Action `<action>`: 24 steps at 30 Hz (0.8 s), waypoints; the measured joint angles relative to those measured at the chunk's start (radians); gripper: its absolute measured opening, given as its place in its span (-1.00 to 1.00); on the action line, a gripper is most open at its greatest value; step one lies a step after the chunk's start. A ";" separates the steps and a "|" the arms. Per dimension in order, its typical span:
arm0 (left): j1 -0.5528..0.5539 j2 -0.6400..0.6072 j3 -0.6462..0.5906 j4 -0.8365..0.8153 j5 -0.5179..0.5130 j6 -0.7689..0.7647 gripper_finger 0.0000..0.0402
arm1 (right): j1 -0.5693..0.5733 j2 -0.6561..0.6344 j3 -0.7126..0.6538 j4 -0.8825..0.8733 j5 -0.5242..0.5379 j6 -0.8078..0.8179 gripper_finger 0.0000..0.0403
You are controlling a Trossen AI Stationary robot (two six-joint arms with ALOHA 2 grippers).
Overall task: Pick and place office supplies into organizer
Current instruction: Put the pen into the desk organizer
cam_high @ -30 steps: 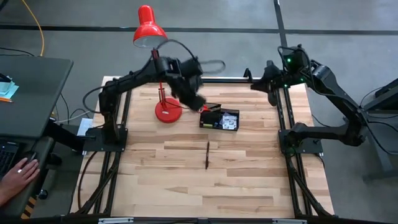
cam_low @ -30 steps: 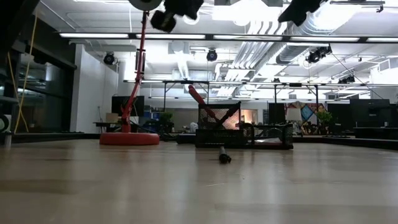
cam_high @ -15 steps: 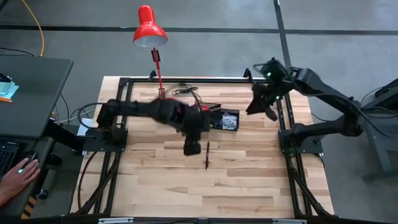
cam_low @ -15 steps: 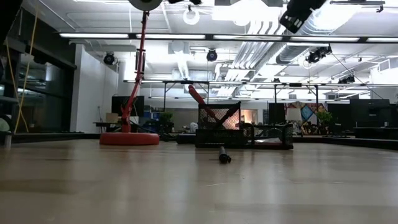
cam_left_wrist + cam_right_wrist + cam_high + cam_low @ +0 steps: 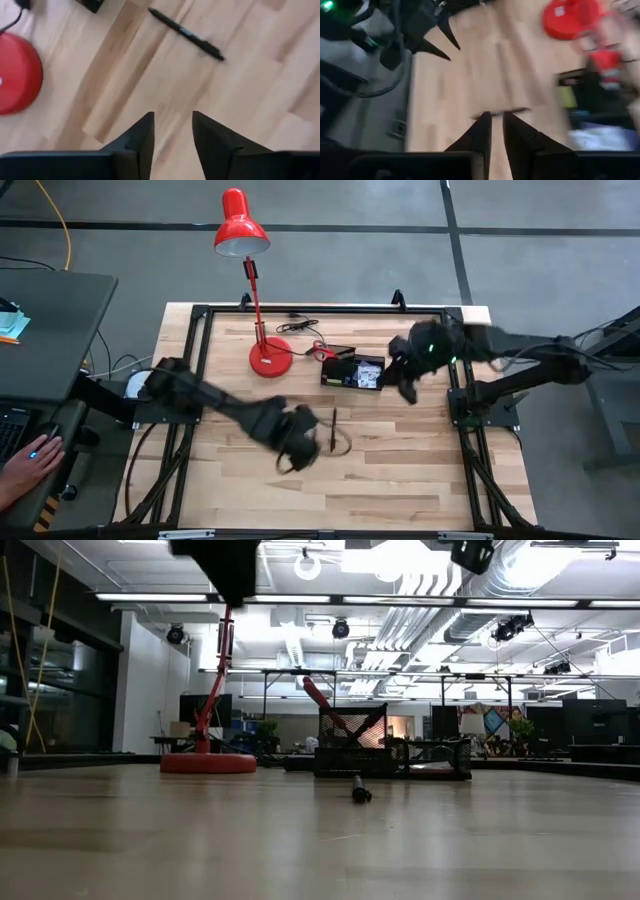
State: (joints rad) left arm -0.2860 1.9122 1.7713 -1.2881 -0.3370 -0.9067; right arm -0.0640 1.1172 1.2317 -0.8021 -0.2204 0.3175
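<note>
On the wooden table (image 5: 400, 470) you have both arms out over the work area. Your left arm reaches from the left edge toward the middle, and its gripper (image 5: 295, 448) hangs above the boards just beside the lone pen (image 5: 333, 428). From the left wrist camera you can see its two fingers (image 5: 141, 137) held a little apart with bare wood showing between them, gripping nothing; the pen (image 5: 186, 34) lies flat on the table ahead of them, apart from the fingertips. Your right arm comes in from the right edge, and its gripper (image 5: 405, 380) sits above the table just right of the organizer (image 5: 352, 371). In the right wrist camera its fingers (image 5: 481, 135) stand slightly parted with a narrow gap, and nothing is between them.

Behind the middle of the table stands the red desk lamp (image 5: 240, 230), its round base (image 5: 270, 358) resting on the boards to the left of the organizer. The organizer is a small black tray near the far side of the table; from table height it (image 5: 390, 755) shows as a dark mesh box, with the red scissor handles (image 5: 325, 705) sticking up out of it at a slant. The pen (image 5: 358, 788) lies on the boards nearer than the tray, well apart from it.

At the left edge of the overhead picture, a person's hand (image 5: 30, 460) rests on a dark desk beside the table.
</note>
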 joint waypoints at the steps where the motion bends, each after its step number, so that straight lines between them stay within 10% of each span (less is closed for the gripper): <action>1: -0.028 -0.012 -0.006 -0.003 -0.032 -0.052 -0.46 | 0.032 0.002 -0.032 0.061 0.018 0.073 -0.76; 8: -0.188 -0.039 -0.009 -0.015 -0.204 -0.321 -0.72 | 0.194 0.044 -0.153 0.307 0.215 0.478 -0.58; 17: -0.315 -0.047 -0.011 -0.290 -0.334 -0.747 -0.91 | 0.397 0.346 -0.176 0.487 0.457 0.596 -0.57; 24: -0.427 -0.092 -0.033 -0.282 -0.353 -0.738 -0.89 | 0.461 0.535 -0.117 0.567 0.504 0.908 -0.57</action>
State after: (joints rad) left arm -0.7125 1.8207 1.7382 -1.5698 -0.6901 -1.6448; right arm 0.3975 1.6523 1.1146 -0.2350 0.2833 1.2254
